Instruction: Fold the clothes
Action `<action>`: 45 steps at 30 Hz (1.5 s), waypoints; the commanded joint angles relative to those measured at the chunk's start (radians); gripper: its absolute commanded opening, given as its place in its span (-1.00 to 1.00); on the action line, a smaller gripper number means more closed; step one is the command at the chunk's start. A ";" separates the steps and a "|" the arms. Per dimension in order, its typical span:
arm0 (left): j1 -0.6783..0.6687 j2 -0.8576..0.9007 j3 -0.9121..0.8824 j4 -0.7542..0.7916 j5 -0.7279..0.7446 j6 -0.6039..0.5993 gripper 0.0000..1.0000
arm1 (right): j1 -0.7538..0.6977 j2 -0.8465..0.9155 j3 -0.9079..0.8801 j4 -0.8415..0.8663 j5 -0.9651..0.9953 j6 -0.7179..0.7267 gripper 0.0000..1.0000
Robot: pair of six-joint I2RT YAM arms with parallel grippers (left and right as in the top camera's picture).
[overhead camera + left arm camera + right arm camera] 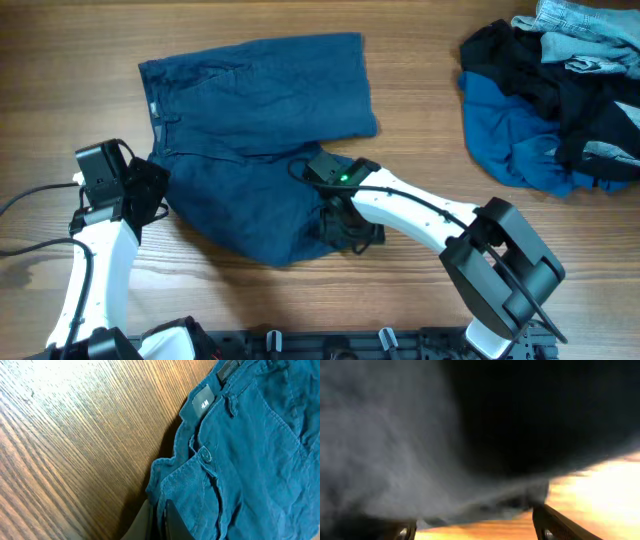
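Note:
The clothes in play are dark navy shorts, spread flat in the middle of the table with the near leg doubled over. My left gripper is at their left waistband edge. In the left wrist view its fingers stand close together, shut on the shorts' edge near the button and label. My right gripper rests low at the near hem of the shorts. The right wrist view shows this gripper open, its fingertips wide apart, and blurred dark fabric just ahead.
A heap of other clothes, mid-blue, black and pale denim, lies at the back right. Bare wooden table surrounds the shorts. The left arm's cables trail near the left edge.

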 commanded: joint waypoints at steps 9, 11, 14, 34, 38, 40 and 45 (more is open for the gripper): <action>-0.002 0.004 0.010 0.000 -0.013 0.021 -0.92 | 0.005 -0.005 -0.190 0.195 -0.032 0.018 -0.91; -0.002 0.004 0.010 0.000 -0.013 0.021 -0.92 | 0.005 -0.016 -0.157 0.147 -0.047 0.021 -0.91; -0.002 0.004 0.010 0.000 -0.013 0.021 -0.92 | -0.003 -0.080 -0.092 0.039 -0.051 0.021 -0.91; -0.003 -0.294 0.010 -0.112 0.047 0.077 -0.92 | -0.278 -0.603 -0.001 -0.160 -0.123 -0.141 -0.91; -0.003 -0.515 0.010 -0.233 0.047 0.076 -0.92 | -0.278 -0.668 -0.001 -0.204 -0.131 -0.140 -0.91; -0.003 -0.586 0.010 -0.296 0.047 0.076 -0.92 | -0.278 -0.702 -0.001 -0.211 -0.140 -0.140 -0.91; -0.003 -0.642 0.009 -0.401 0.039 0.076 -0.92 | -0.277 -0.713 -0.002 -0.135 -0.163 -0.208 -0.91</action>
